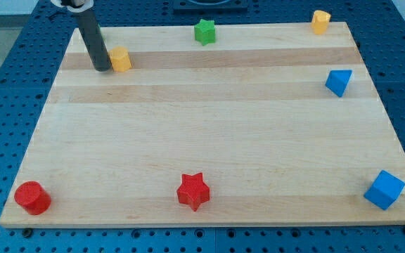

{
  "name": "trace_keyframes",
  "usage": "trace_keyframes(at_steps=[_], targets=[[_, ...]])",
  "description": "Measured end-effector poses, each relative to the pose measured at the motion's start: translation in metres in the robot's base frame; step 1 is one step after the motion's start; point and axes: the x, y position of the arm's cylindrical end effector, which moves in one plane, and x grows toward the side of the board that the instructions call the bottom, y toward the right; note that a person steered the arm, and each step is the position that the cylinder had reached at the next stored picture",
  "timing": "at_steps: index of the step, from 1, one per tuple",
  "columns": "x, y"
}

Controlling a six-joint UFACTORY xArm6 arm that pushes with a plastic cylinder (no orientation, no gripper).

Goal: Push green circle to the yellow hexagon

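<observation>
My tip point(102, 69) rests on the wooden board point(209, 140) at the view's top left. It sits just left of a yellow block point(120, 59) that looks hexagonal, touching it or nearly so. A second yellow block point(320, 21) stands at the top right corner; its shape is unclear. The only green block that shows in full is a green star point(204, 31) at the top edge, right of my tip. The green circle is mostly hidden behind my arm.
A blue triangular block point(339, 81) lies near the right edge. A blue cube point(384, 189) is at the bottom right. A red star point(193, 191) is at the bottom middle and a red cylinder point(32, 197) at the bottom left.
</observation>
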Motion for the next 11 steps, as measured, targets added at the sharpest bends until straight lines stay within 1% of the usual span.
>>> trace_keyframes(at_steps=[1, 2, 3, 6, 8, 9, 10, 11], targets=[[-0.010, 0.005], [-0.028, -0.003], [-0.028, -0.003], [-0.046, -0.057], [-0.076, -0.087], [-0.090, -0.087], [-0.114, -0.072], [-0.123, -0.062]])
